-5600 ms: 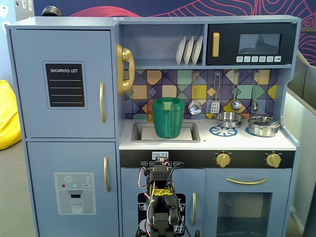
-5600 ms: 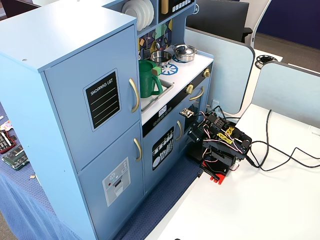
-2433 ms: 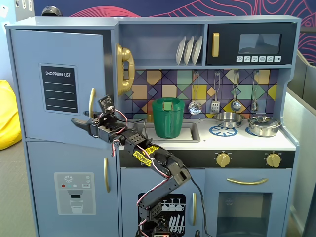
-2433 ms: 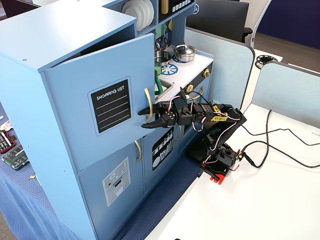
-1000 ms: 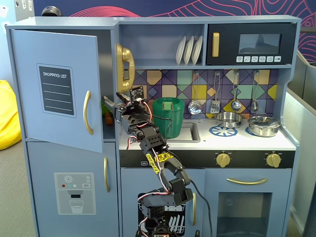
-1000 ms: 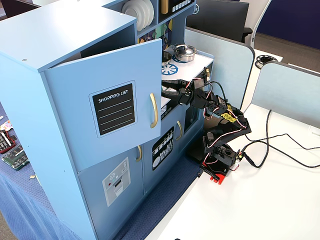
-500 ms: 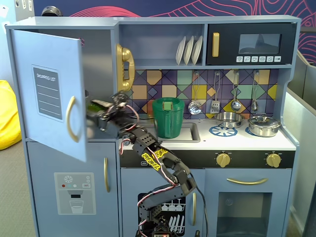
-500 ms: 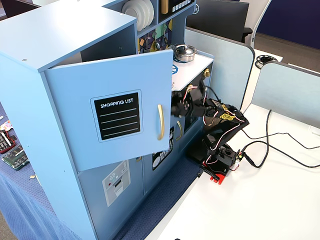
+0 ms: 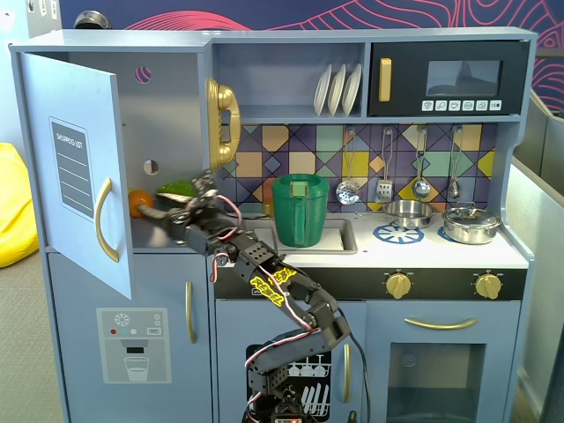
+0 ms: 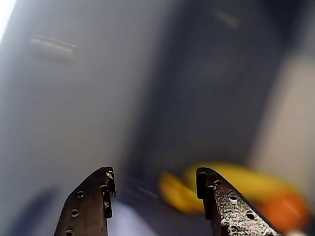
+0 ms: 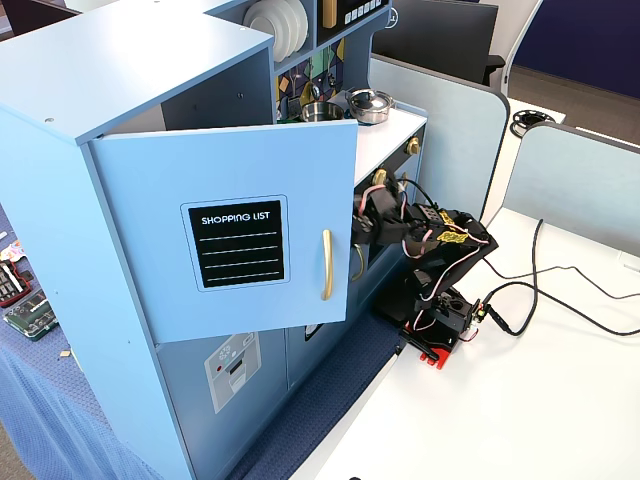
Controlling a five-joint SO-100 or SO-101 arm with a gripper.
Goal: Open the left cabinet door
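The left cabinet door (image 9: 77, 167) stands swung well open at left of a fixed view. The hand (image 10: 155, 179), released and empty, reaches inside the cabinet; pulling out carelessly might knock the fruit (image 9: 139, 202).

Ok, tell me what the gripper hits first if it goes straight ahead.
Probably the yellow toy food in the cabinet: the open gripper points into the compartment, with that fruit lying right ahead. Blur leaves depth unclear.
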